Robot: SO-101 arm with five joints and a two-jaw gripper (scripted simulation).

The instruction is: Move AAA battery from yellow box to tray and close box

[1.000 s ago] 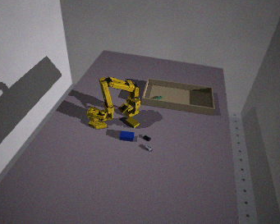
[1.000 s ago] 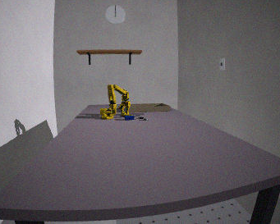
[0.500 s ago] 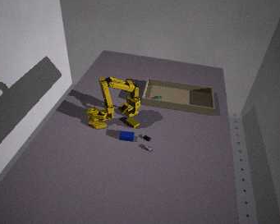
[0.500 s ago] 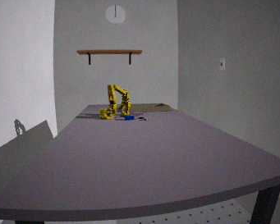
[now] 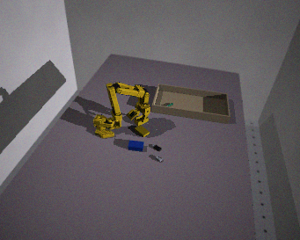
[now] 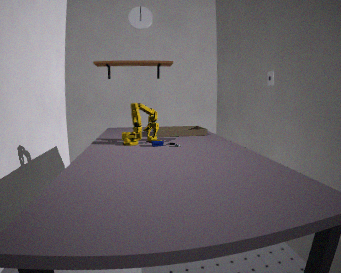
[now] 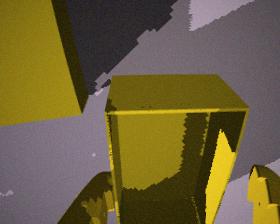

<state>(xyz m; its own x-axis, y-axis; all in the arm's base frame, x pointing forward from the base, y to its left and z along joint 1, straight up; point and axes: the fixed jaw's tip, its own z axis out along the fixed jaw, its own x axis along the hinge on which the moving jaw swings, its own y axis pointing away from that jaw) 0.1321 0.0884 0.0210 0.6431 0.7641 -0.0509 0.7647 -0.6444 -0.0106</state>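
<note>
Left: a yellow box part [image 7: 37, 65]. Centre: the gripper [image 5: 142, 122] [image 6: 152, 139] [image 7: 180, 197], partly open, fingers flanking an open-faced yellow shell [image 7: 155, 150], unclamped. Right: the tip of a yellow gripper finger.

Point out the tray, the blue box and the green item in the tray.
Tray [image 5: 192, 115] [image 6: 185, 132]: top and exterior views, near long wall.
Blue box [image 5: 135, 145] [image 6: 158, 143]: top and exterior views, middle of its body.
Green item [image 5: 170, 105]: top view, its middle.
</note>
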